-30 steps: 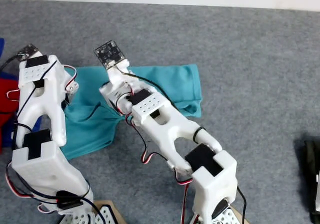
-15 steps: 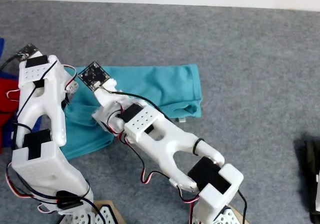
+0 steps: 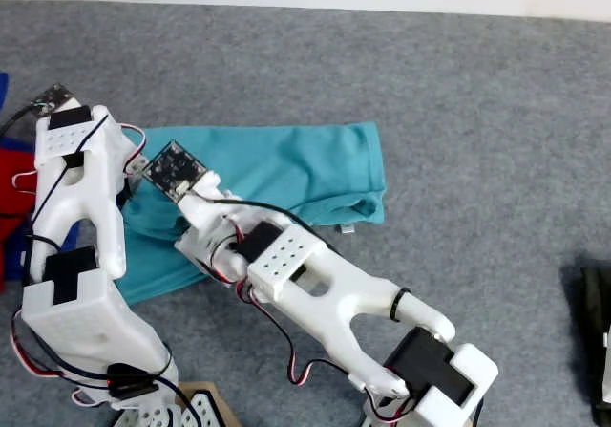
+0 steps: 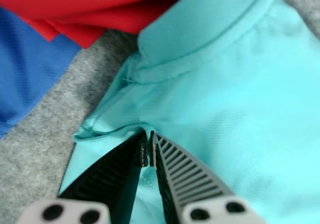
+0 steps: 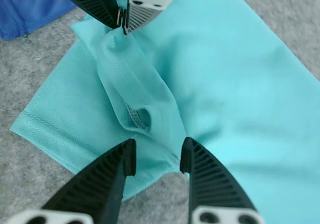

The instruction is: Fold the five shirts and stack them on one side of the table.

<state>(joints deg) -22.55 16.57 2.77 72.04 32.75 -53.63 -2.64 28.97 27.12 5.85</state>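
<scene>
A teal shirt lies partly folded on the grey table, its left part bunched up. My left gripper is shut on a fold of the teal shirt close to its collar. My right gripper hangs open just above a raised ridge of the teal shirt, a finger on either side of it. The left gripper also appears in the right wrist view, pinching the far end of that same ridge. In the high view both arms meet over the shirt's left side.
A red shirt and a blue shirt lie at the table's left edge, right beside the teal collar; the red shirt overlaps the blue one. A black object sits at the right edge. Bare grey table spreads to the right.
The right arm has swung left and toward the near side across the teal shirt, ending beside the left gripper. The left arm has kept still with its hold.
</scene>
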